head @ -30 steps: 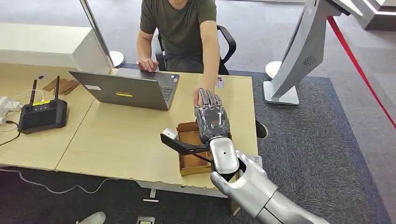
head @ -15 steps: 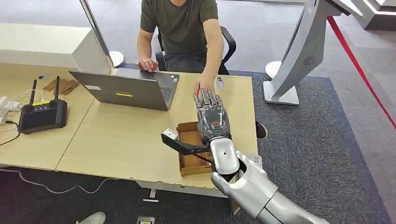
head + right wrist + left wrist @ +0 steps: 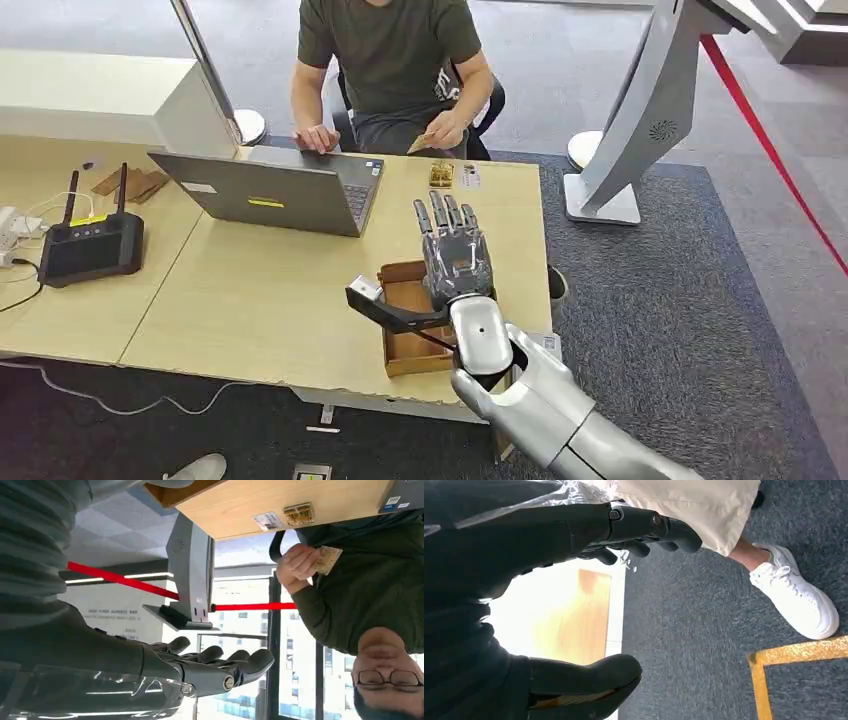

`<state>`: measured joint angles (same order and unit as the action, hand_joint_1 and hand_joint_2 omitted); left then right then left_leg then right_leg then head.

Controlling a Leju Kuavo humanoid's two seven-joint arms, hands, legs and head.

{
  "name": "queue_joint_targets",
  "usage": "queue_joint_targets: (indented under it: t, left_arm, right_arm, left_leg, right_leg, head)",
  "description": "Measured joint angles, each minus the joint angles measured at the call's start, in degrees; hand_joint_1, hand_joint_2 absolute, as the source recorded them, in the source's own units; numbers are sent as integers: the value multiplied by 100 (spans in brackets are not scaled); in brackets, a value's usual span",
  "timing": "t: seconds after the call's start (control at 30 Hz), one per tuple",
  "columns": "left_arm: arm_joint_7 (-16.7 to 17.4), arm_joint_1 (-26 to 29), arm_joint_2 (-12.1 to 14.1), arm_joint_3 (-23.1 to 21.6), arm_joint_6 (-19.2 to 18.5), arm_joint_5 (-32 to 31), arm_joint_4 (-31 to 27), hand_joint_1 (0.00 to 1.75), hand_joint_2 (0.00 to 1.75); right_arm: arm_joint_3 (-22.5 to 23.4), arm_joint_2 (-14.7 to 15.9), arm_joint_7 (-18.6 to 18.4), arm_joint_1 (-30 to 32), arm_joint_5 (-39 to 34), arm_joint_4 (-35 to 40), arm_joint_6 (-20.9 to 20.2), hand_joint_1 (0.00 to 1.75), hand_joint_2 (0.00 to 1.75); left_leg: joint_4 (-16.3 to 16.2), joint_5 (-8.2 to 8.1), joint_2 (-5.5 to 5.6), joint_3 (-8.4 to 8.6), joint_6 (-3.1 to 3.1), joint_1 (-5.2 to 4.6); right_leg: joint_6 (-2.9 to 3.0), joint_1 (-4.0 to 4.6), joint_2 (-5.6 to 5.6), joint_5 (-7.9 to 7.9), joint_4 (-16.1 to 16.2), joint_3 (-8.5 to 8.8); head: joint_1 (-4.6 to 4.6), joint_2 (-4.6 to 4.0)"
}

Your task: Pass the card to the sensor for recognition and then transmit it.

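since the earlier frames the person's hand (image 3: 447,128) has drawn back from the fingertips of the right hand (image 3: 455,255) to the person's chest, and it now holds the card (image 3: 423,142) there, well apart from the robot. right hand is raised over the desk (image 3: 260,300), palm down and fingers stretched flat and spread toward the person, holding nothing. under its wrist sits an open brown cardboard box (image 3: 402,345) near the desk's front edge, with a black bracket carrying a small light block (image 3: 364,288) just beside the box. farther out on the desk, close to the person, lie a small yellowish item (image 3: 443,175) and a white label (image 3: 470,177). a grey laptop (image 3: 270,190) stands open toward the person, and a black device with two antennas (image 3: 90,245) sits at the left. in the left wrist view the left hand (image 3: 574,595) hangs over grey carpet (image 3: 694,630), thumb and fingers apart with nothing between them; a white shoe (image 3: 796,597) stands nearby.
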<state>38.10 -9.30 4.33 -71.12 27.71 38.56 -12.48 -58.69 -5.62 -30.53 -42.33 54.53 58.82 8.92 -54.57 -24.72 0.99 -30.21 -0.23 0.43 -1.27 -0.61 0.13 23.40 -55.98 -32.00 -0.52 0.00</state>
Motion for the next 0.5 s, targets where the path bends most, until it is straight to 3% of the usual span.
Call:
queue_joint_targets:
  t: [0.13, 0.23, 0.3, 0.4, 0.43, 0.5]
  left_arm:
    - [2, 0, -2, 0, 0, -17, 0, 0, 175]
    - [20, 2, -4, 0, 11, -24, 0, 0, 175]
    - [56, 12, -4, 0, 24, -39, 0, 0, 175]
    - [114, 47, -7, 0, 88, -48, 0, 0, 175]
    - [116, 78, -7, 0, 120, -46, 0, 0, 175]
    - [116, 137, -7, 0, 140, -26, 0, 0, 175]
  right_arm:
    - [11, 31, -15, 8, -26, 4, 11, 0, 175]
    - [118, 87, 94, 101, -584, 48, 242, 0, 175]
    - [293, 205, 274, 224, -1322, 105, 596, 0, 175]
    - [722, 460, 731, 483, -2860, 160, 1441, 0, 175]
    - [1013, 618, 1052, 639, -3633, 173, 1820, 0, 175]
    - [1461, 884, 1498, 901, -4408, 173, 2171, 0, 175]
  left_leg:
    - [0, 0, 0, 0, 0, 0]
    - [-1, 0, -2, 1, 0, 0]
    - [-1, 0, -1, 1, 0, -2]
    - [-2, -1, -1, 2, 2, -5]
    - [-2, -4, 1, 1, 7, -7]
    - [-2, -6, 1, 0, 10, -12]
  right_leg:
    - [0, 0, 0, 0, 0, -1]
    - [0, 0, 0, 0, 2, -2]
    - [0, 0, 0, 0, 3, -2]
    - [-2, 1, -1, 0, 9, 0]
    - [-5, 0, -1, -2, 11, 5]
    - [-10, 0, -1, -4, 15, 5]
  head:
    - [0, 0]
    - [2, 0]
    - [0, 0]
    - [0, 0]
    - [0, 0]
    - [2, 0]
